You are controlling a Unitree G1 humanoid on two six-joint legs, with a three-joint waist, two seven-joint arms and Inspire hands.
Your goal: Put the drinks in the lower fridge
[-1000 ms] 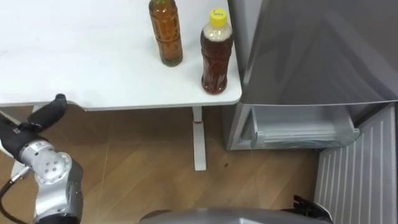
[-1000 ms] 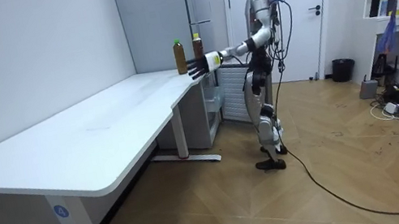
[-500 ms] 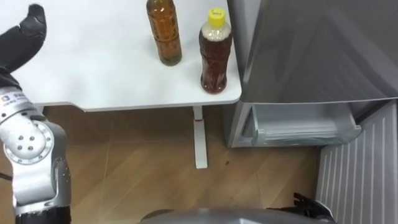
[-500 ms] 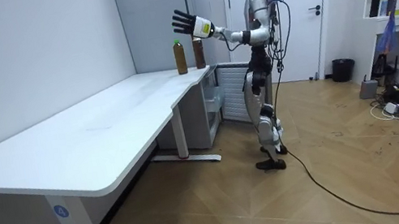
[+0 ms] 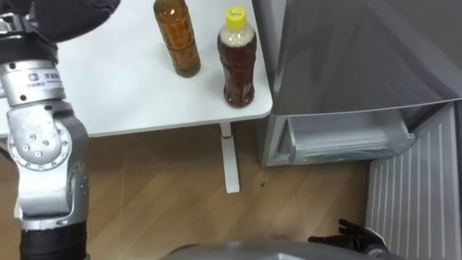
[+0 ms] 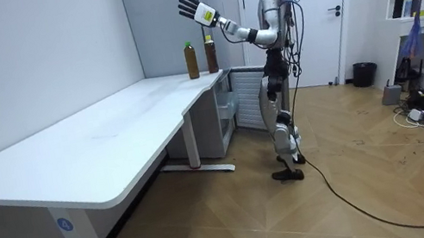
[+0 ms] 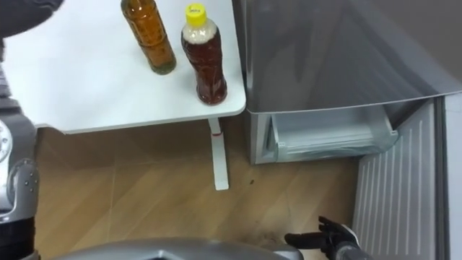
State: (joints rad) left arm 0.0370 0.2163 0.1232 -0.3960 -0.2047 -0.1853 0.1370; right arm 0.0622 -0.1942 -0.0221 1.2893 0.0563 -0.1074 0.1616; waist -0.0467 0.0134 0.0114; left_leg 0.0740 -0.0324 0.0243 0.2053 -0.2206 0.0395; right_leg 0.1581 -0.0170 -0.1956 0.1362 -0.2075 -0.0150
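Two drink bottles stand near the white table's (image 5: 108,101) right corner. One holds amber tea (image 5: 177,36), its cap cut off by the view's top edge. The other is darker with a yellow cap (image 5: 237,58), next to the grey fridge (image 5: 361,58). In the room view both bottles (image 6: 191,60) (image 6: 210,54) stand below my raised left hand (image 6: 190,6), which is open with fingers spread. In the left eye view that hand (image 5: 68,14) is a dark shape at the top left, touching nothing. My right hand (image 7: 325,236) hangs low near the floor, fingers relaxed and empty.
The fridge's lower door (image 5: 415,195) stands swung open at the right, its ribbed inner side showing. A pale drawer front (image 5: 339,137) sits in the lower compartment. Wooden floor and the table's leg (image 5: 229,162) lie below. I stand between table corner and fridge.
My left arm has swung up from below the table's edge to well above the bottles, hand open. The bottles have not moved; the view has shifted slightly.
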